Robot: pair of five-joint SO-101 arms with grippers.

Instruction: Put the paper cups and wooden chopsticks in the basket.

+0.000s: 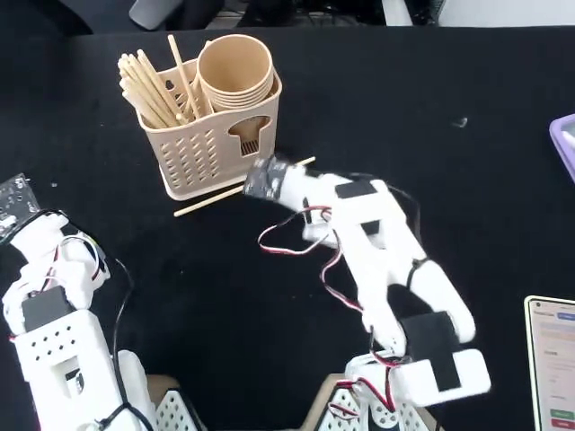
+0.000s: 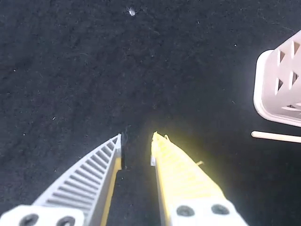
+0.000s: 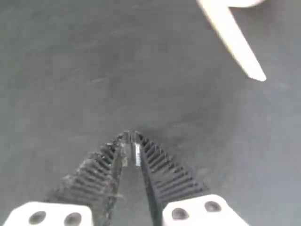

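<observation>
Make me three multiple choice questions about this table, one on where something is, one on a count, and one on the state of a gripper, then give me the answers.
1. Where is the loose chopstick?
A. Flat on the black table, beside the foot of the basket
B. Standing upright in the basket
C. Hanging off the table's edge

2. How many chopsticks lie outside the basket?
A. Three
B. One
C. None

3. What state is the right gripper in?
A. Shut, with nothing held
B. Spread wide open
C. Shut on the chopstick

Answers:
1 A: the high view shows it lying slantwise on the cloth by the basket's lower corner.
2 B: only a single stick is on the table, and the others stand in the basket.
3 A: in the right wrist view the fingertips meet, and the chopstick lies apart from them.
</observation>
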